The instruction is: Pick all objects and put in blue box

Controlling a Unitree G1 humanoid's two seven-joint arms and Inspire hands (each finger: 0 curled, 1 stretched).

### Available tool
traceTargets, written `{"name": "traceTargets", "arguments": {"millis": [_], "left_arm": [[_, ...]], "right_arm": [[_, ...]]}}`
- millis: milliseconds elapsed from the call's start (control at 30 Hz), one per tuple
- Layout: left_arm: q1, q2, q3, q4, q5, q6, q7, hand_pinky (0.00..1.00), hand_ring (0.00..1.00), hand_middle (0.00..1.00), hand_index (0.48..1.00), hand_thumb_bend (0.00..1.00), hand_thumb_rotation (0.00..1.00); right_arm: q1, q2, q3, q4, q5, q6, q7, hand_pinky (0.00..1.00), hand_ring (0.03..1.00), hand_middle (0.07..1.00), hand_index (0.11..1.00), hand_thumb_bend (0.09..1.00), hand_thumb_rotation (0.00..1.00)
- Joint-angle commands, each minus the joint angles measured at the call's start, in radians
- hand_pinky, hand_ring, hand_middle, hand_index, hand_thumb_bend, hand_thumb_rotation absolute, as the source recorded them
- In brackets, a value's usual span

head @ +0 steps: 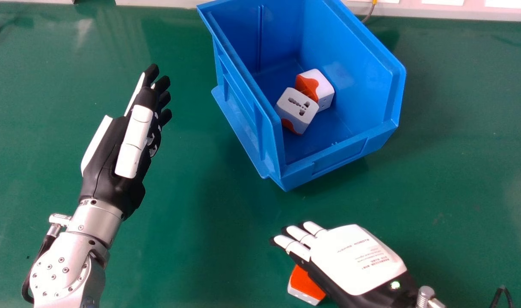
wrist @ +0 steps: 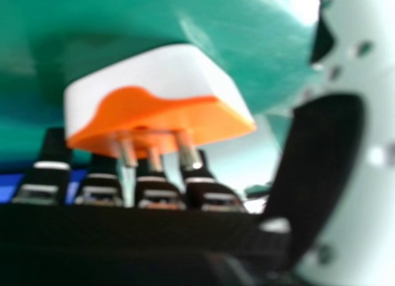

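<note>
An orange and white plug adapter [head: 305,285] lies on the green table near the bottom edge of the head view, partly covered by my right hand [head: 356,259]. That hand is open above and beside it, back upward, its fingers extended. From the right hand view, the adapter [wrist: 166,110] has its metal pins towards the hand, and the thumb of my right hand [wrist: 327,165] stands apart from it. Two more adapters, one [head: 297,109] in front of the other [head: 322,90], rest inside the blue box [head: 260,124]. My left hand [head: 108,158] is open and empty, left of the box.
The green table [head: 192,205] extends around the box, with bare surface between the two hands. A cable [head: 368,13] runs behind the box at the table's far edge. The box's raised side walls and lower front rim face the robot's side.
</note>
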Motion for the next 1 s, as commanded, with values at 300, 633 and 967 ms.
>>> {"name": "traceTargets", "arguments": {"millis": [300, 633, 967], "left_arm": [[-0.016, 0.006, 0.003, -0.003, -0.007, -0.030, -0.005, 1.00, 1.00, 1.00, 1.000, 0.82, 0.95], [-0.015, 0.005, 0.004, -0.010, -0.014, -0.024, -0.005, 1.00, 1.00, 1.00, 1.000, 0.83, 0.95], [-0.013, 0.012, 0.008, -0.003, -0.016, -0.025, -0.014, 1.00, 1.00, 1.00, 1.000, 0.83, 0.95]], "right_arm": [[-0.033, -0.014, 0.038, 0.065, 0.005, -0.013, -0.067, 0.85, 0.964, 0.957, 0.903, 0.966, 0.12], [-0.049, -0.024, 0.052, 0.103, 0.030, 0.000, -0.072, 0.82, 0.942, 0.939, 0.878, 0.942, 0.09], [-0.054, -0.024, 0.082, 0.149, 0.019, -0.014, -0.178, 0.80, 0.929, 0.931, 0.866, 0.930, 0.08]]}}
